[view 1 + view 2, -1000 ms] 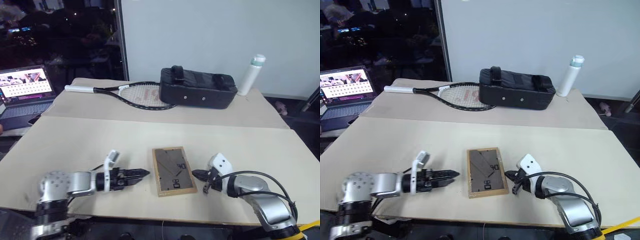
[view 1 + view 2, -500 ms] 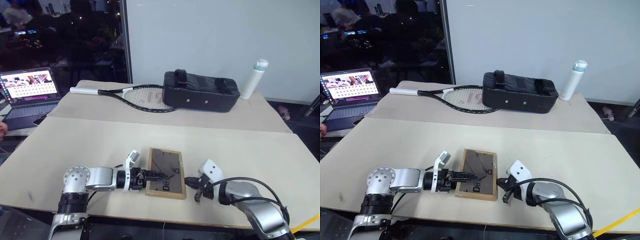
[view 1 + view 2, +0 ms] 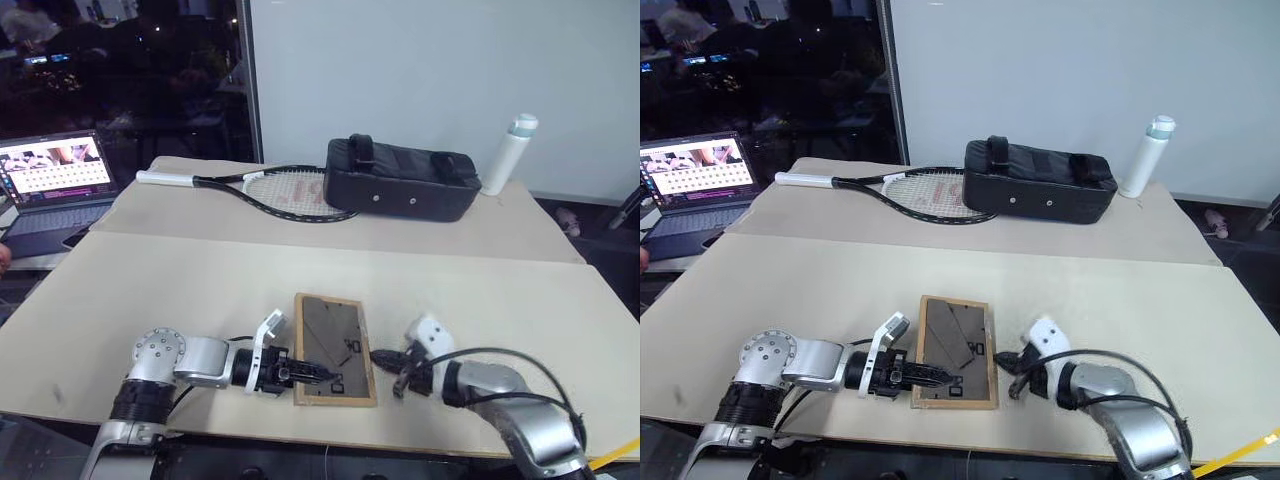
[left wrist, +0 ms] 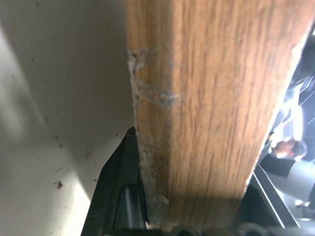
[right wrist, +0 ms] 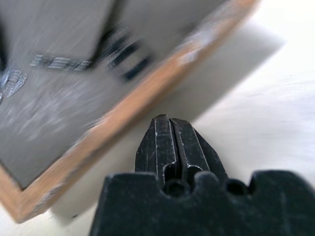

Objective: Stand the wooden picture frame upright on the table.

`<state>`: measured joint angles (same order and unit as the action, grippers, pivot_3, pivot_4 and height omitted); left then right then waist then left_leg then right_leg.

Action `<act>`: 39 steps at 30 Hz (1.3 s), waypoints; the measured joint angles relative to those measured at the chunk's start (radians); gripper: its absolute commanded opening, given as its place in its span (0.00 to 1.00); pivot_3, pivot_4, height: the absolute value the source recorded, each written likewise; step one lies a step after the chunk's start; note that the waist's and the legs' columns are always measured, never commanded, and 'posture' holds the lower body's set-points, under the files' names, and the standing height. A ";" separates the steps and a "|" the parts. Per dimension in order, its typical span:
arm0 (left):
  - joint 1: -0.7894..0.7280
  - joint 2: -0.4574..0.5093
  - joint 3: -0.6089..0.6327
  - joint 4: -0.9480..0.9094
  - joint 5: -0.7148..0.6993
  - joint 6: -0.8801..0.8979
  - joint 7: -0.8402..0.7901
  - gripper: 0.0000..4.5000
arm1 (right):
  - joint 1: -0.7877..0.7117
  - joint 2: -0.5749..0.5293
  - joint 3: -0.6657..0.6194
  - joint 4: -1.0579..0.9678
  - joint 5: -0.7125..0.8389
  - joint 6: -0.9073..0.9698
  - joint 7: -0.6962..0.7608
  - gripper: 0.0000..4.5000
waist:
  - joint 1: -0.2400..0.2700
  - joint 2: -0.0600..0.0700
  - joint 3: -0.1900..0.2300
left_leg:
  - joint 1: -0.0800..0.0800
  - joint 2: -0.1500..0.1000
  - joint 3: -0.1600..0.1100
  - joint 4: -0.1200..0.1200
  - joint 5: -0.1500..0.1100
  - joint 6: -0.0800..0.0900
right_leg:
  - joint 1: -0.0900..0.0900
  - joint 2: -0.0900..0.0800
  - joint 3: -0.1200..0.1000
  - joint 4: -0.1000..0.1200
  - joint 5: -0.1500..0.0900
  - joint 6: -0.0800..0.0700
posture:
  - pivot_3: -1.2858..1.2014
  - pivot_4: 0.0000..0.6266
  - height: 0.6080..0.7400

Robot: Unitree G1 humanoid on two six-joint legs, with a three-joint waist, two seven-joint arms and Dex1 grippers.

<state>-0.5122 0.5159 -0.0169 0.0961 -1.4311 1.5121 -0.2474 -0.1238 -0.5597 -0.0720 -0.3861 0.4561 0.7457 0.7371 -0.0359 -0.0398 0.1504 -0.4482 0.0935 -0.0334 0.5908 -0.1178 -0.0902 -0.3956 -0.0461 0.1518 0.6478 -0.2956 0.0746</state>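
Gripping the wooden picture frame (image 3: 335, 348) by its left edge, left tool (image 3: 312, 373) begins lifting; right tool (image 3: 383, 356) pinched empty beside; next, tilting upright.

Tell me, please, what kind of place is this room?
Probably an office or lab used for testing, at night: a laptop on a side desk, dark glass behind it, a plain white partition behind the table.

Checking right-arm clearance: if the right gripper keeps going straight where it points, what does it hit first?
Most likely the wooden picture frame: the right gripper, fingers shut, points at its near right edge with only bare table between them.
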 measured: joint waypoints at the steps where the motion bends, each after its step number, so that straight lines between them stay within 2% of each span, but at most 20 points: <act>1: -0.017 0.033 -0.015 -0.030 0.057 -0.033 -0.061 0.26 | -0.019 -0.034 -0.069 0.000 0.049 0.032 0.016 0.13 | 0.001 0.000 0.001 | -0.001 0.000 0.000 0.000 0.000 0.000 | 0.000 0.000 0.000 0.000 0.001 -0.001 | 0.52 0.24 0.73; 3: -0.041 0.092 -0.060 -0.067 0.174 -0.123 -0.195 0.26 | -0.058 -0.084 -0.174 0.001 0.139 0.083 0.035 0.24 | 0.001 0.001 0.001 | 0.000 0.000 0.000 -0.001 0.001 0.001 | -0.001 0.000 0.000 0.000 0.000 0.000 | 0.52 0.24 0.73; 4: -0.046 0.106 -0.078 -0.077 0.217 -0.160 -0.244 0.26 | -0.075 -0.101 -0.206 0.001 0.169 0.099 0.043 0.34 | 0.000 0.002 0.002 | -0.001 0.000 0.000 -0.002 0.001 0.001 | -0.002 0.000 0.000 -0.001 0.000 0.000 | 0.52 0.24 0.73; 7: -0.063 0.101 -0.130 -0.084 0.336 -0.279 -0.383 0.26 | -0.137 -0.128 -0.273 -0.001 0.268 0.146 0.051 0.54 | -0.002 0.001 0.002 | -0.004 0.000 0.000 -0.002 0.005 0.007 | -0.005 0.000 0.000 0.000 0.000 0.001 | 0.52 0.24 0.73; 10: -0.119 0.078 -0.164 -0.052 0.411 -0.320 -0.485 0.26 | -0.202 -0.128 -0.268 -0.037 0.361 0.192 0.043 0.77 | -0.003 0.003 0.004 | -0.011 0.000 0.000 -0.001 0.005 0.009 | -0.010 0.000 0.000 0.000 0.004 0.007 | 0.52 0.24 0.73; 13: -0.170 0.058 -0.177 -0.026 0.460 -0.333 -0.540 0.26 | -0.240 -0.127 -0.180 -0.104 0.382 0.207 0.021 0.99 | -0.004 0.003 0.004 | -0.011 0.000 0.000 -0.001 0.005 0.010 | -0.010 0.000 0.000 0.000 0.003 0.007 | 0.52 0.24 0.73; 18: -0.173 0.053 -0.176 -0.039 0.488 -0.287 -0.557 0.26 | -0.206 -0.080 -0.027 -0.117 0.302 0.179 -0.031 1.00 | -0.004 0.004 0.006 | -0.012 0.000 0.000 -0.001 0.004 0.011 | -0.011 0.000 0.000 0.000 0.003 0.006 | 0.52 0.24 0.73; 24: -0.153 0.048 -0.132 -0.067 0.473 -0.176 -0.552 0.26 | -0.203 -0.053 0.024 -0.116 0.271 0.144 -0.049 1.00 | -0.005 0.005 0.007 | -0.012 0.000 -0.001 0.000 0.004 0.011 | -0.011 0.000 0.000 0.002 0.002 0.007 | 0.52 0.24 0.73; 29: -0.211 -0.032 -0.036 0.043 0.420 0.050 -0.505 0.26 | -0.239 -0.023 0.100 -0.118 0.255 0.116 -0.025 1.00 | -0.006 0.005 0.007 | -0.012 0.000 -0.001 0.002 0.004 0.011 | -0.010 0.001 -0.001 0.003 0.002 0.009 | 0.52 0.24 0.73; 34: -0.238 -0.033 -0.005 0.080 0.390 0.098 -0.489 0.26 | -0.246 -0.013 0.104 -0.120 0.281 0.116 -0.011 1.00 | -0.006 0.005 0.007 | -0.012 0.000 -0.001 0.001 0.004 0.011 | -0.010 0.001 -0.001 0.003 0.003 0.007 | 0.52 0.24 0.73; 39: -0.243 -0.015 -0.005 0.083 0.366 0.099 -0.513 0.26 | -0.240 -0.051 0.056 -0.141 0.394 0.148 0.041 1.00 | -0.005 0.005 0.007 | -0.012 0.000 -0.002 0.001 0.004 0.011 | -0.010 0.001 -0.001 0.004 0.003 0.006 | 0.52 0.24 0.73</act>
<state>-0.7552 0.5011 -0.0216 0.1787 -1.0649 1.6107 -0.7604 -0.3639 -0.6111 -0.0156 -0.5270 0.8496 0.8936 0.7778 -0.0410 -0.0349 0.1571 -0.4605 0.0935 -0.0350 0.5916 -0.1138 -0.0788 -0.4059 -0.0455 0.1508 0.6514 -0.2923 0.0807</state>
